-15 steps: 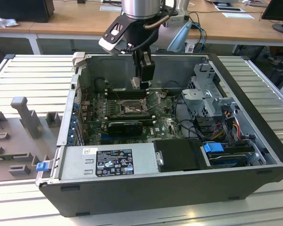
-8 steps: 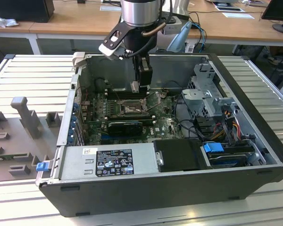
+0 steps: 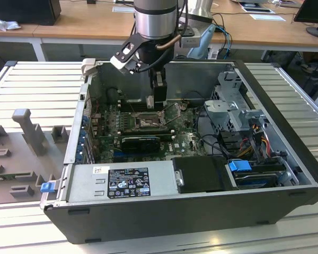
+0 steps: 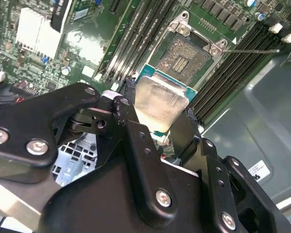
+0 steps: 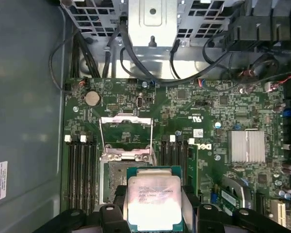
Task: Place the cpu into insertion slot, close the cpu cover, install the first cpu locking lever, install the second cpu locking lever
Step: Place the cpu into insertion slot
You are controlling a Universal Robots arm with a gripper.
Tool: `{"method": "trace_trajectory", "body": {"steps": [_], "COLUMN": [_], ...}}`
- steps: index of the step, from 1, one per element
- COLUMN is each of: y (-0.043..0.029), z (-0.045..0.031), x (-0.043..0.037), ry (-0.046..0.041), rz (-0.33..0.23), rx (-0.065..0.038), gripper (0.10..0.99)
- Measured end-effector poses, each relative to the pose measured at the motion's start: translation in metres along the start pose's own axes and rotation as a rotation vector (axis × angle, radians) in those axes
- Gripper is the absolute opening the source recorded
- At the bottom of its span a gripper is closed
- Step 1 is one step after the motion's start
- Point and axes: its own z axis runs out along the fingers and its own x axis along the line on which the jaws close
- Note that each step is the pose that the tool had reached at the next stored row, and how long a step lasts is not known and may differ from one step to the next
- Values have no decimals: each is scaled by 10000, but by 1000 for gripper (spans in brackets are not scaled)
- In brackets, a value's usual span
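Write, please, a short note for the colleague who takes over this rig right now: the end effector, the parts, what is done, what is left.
The end effector is shut on the cpu and holds it just above the insertion slot.
The insertion slot is empty and its contacts are bare.
The cpu cover is swung open.
Done: the cpu is picked up.
Left: the cpu is not seated, the cover is not closed, the locking levers are not latched.

In the first wrist view the cpu (image 5: 153,196) hides part of the insertion slot (image 5: 115,177), and the picture's edge cuts off the black fingers (image 5: 111,217).
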Motion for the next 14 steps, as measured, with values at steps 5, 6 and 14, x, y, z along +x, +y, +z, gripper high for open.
{"method": "trace_trajectory", "body": {"steps": [5, 6, 14], "y": [-83, -117, -172], "z": [107, 137, 403], "x": [32, 41, 175], "ry": [1, 2, 4], "rz": [-13, -32, -55], "rx": [0, 1, 1], "gripper": [533, 533, 533]}}
